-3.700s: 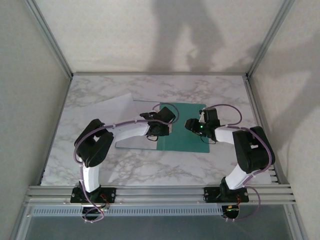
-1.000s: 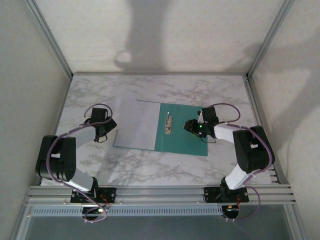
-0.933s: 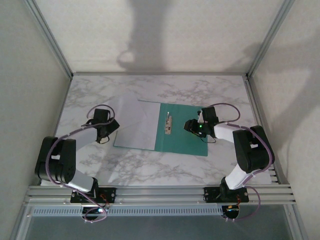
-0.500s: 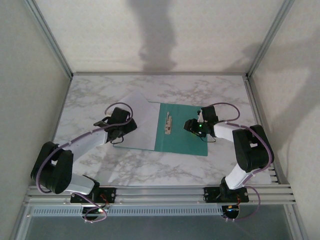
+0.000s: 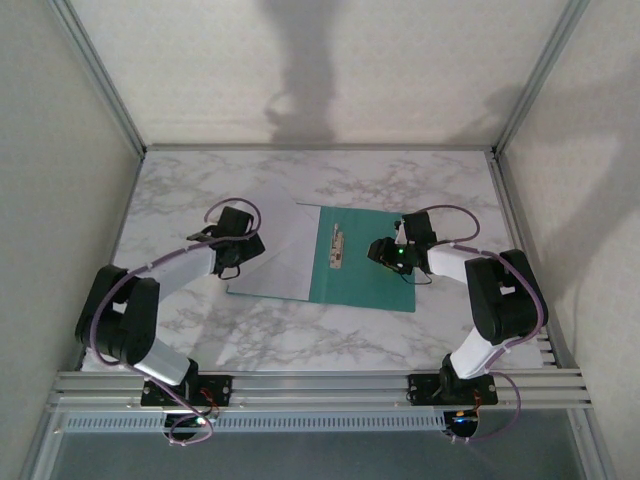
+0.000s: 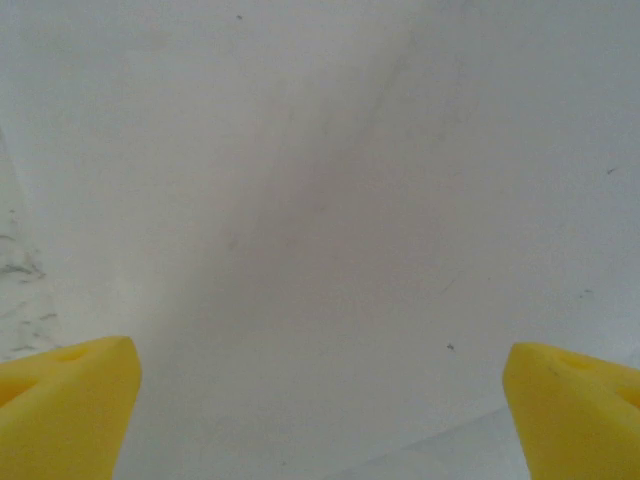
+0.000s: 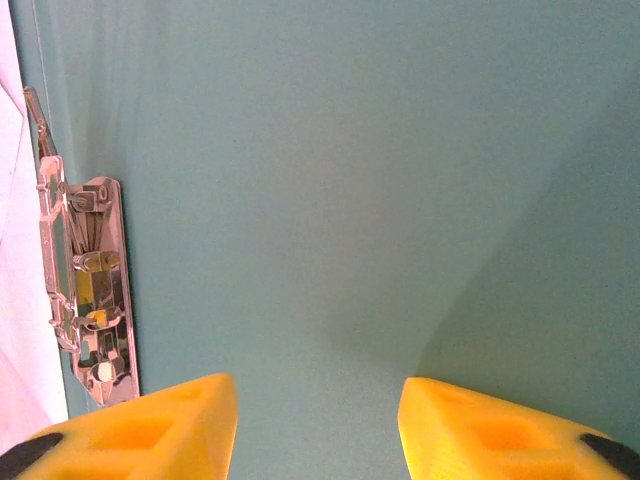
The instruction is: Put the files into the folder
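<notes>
The marble bench (image 5: 300, 340) carries the teal folder (image 5: 365, 280), lying open. The files (image 5: 285, 255), white sheets, cover its left leaf. My left claw (image 6: 320, 400) hangs spread wide over their left part, gripping nothing. My right claw (image 7: 318, 420) stands half-apart and empty over the bare right leaf, near the metal fastener (image 7: 85, 290).

You have one teal folder (image 5: 375, 272), seemingly two white files (image 5: 283, 222), though they overlap, one metal fastener (image 7: 90, 300), one marble table (image 5: 300, 340), two arms, a left gripper (image 6: 320, 400), a right gripper (image 7: 318, 420).
</notes>
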